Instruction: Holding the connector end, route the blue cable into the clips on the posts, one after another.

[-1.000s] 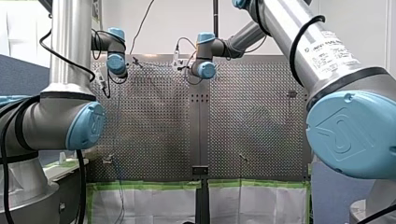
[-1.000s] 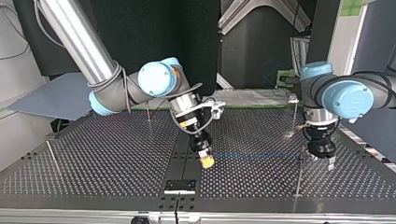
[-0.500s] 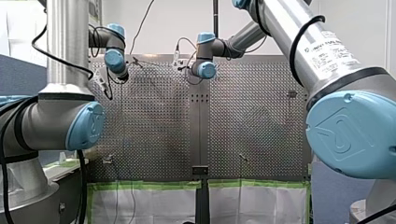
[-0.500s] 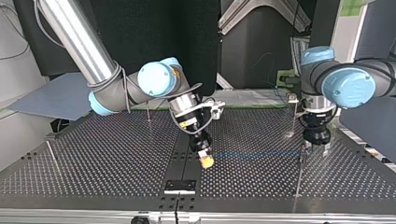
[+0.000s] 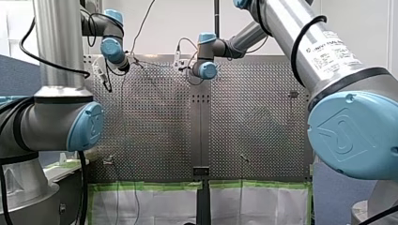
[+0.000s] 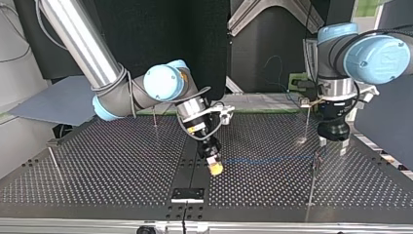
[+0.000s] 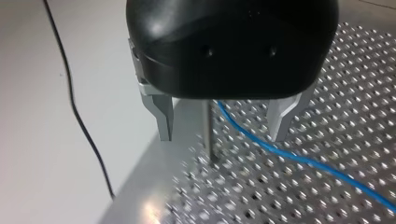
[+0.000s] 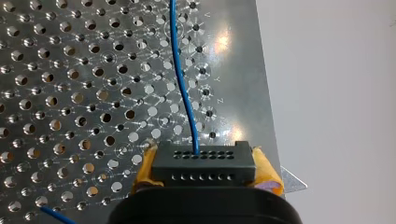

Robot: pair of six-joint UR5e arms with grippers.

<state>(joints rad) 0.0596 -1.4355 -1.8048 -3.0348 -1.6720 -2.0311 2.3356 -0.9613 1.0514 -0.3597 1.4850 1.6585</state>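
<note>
One view only, right wrist: connector [image 8: 203,163] clamped between yellow fingers [image 8: 267,173].

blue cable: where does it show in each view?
Front view: too thin to pick out for sure.
Top view: blue cable runs level from my right gripper to a post.
Left wrist view: passes that post, under my left gripper's open fingers.
Right wrist view: runs ahead out of the connector my right gripper clamps.
Landmark: the perforated table.

One blue cable [image 6: 268,160], one connector [image 8: 201,162], four posts [image 6: 311,187]
</note>
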